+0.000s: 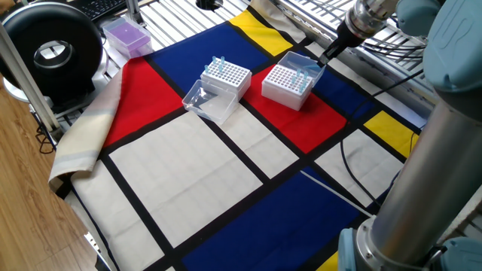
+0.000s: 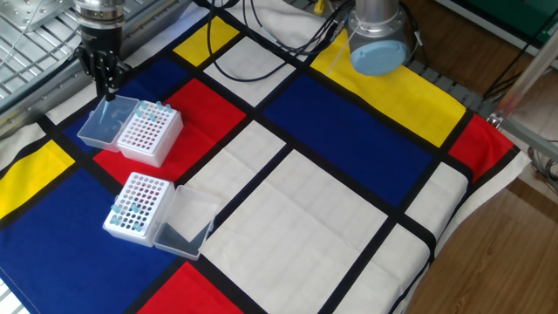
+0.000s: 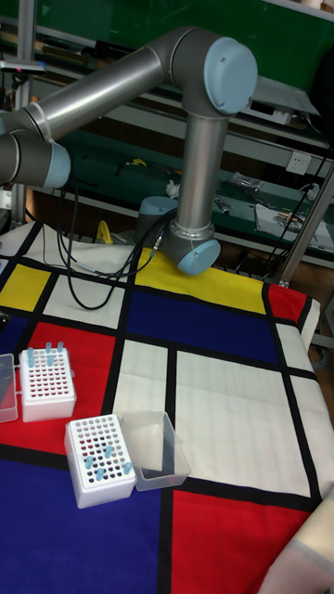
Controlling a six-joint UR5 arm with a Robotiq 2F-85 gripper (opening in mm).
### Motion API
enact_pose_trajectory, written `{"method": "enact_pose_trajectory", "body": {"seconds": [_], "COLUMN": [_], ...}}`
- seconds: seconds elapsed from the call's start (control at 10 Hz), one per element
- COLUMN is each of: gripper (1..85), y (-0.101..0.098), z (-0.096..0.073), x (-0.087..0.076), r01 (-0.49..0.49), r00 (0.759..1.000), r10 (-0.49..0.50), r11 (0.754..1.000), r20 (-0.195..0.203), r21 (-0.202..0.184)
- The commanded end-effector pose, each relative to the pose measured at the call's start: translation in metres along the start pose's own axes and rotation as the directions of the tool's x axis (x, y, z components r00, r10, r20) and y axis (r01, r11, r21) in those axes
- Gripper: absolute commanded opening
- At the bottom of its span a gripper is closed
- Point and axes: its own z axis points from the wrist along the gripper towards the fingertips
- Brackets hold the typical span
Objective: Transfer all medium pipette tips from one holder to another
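A: How do the tips look?
B: Slender pale-blue translucent cones, upright in the holes of two white boxes. One box carries a few along its far edge; the other box has several scattered across its grid.
A: And the boxes?
B: Both sit on the checked cloth covering the counter, each with a clear lid open beside it.
A: The end effector?
B: At about 11 o'clock from the first box, above the far edge of that box's lid. Its fingers are close together, but I cannot tell whether they grip a tip.
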Motion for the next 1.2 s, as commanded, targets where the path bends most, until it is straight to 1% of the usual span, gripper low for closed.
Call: {"method": "enact_pose_trajectory", "body": {"seconds": [0.0, 0.7, 1.1], "gripper": [29.0, 29.0, 29.0], "y": [-0.0010, -0.0033, -0.0010], "z": [-0.0015, -0.0043, -0.0039], "x": [-0.0015, -0.0002, -0.0006], "r01": [-0.009, -0.012, -0.014], "r00": [1.000, 1.000, 1.000], "r10": [0.009, 0.012, 0.014], "r11": [1.000, 1.000, 1.000], "r20": [0.009, 0.006, 0.009], "r21": [0.004, 0.021, 0.020]}}
